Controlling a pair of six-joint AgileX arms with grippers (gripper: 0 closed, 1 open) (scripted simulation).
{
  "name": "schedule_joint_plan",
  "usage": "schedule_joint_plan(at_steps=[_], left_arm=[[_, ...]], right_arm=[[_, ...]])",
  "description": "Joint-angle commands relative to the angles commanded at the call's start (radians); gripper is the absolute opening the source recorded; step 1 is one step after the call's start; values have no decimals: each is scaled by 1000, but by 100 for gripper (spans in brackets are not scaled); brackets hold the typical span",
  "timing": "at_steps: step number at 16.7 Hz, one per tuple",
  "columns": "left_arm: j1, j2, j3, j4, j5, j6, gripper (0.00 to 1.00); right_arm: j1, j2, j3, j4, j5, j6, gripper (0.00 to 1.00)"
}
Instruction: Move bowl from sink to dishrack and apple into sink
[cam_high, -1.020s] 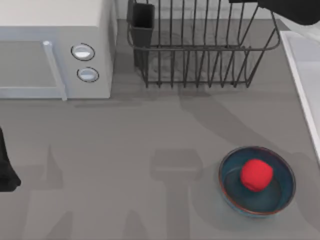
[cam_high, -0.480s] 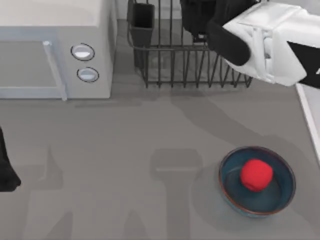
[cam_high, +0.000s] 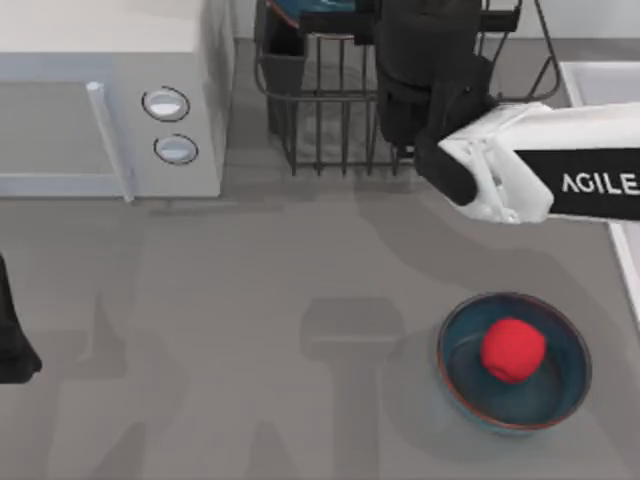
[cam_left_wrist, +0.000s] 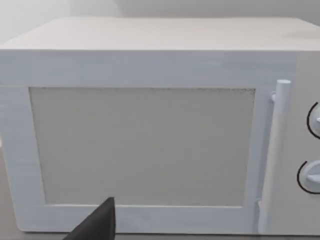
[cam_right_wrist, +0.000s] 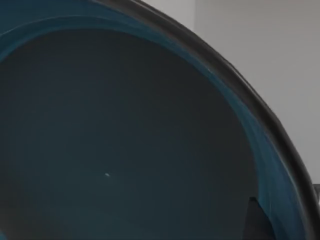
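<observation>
Red apple in teal bowl on table; right fingers over dishrack, apparently gripping second bowl.

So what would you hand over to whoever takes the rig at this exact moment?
Right end effector: over the dishrack, shut on the bowl, which hangs above the rack beside the utensil cup.
Left end effector: parked at the table's left edge, facing the microwave.
Apple: lying in the teal bowl on the table, toward the right.
Sink: at the right edge.
Done: the bowl is out of the sink.
Left: set the bowl into the dishrack, release it, then move the apple into the sink.
</observation>
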Motion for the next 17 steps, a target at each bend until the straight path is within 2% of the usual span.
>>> schedule_joint_plan(at_steps=[4,17], left_arm=[[0,0,0,0,0,0,100],[0,0,0,0,0,0,100]], right_arm=[[0,0,0,1,0,0,0],[0,0,0,1,0,0,98]])
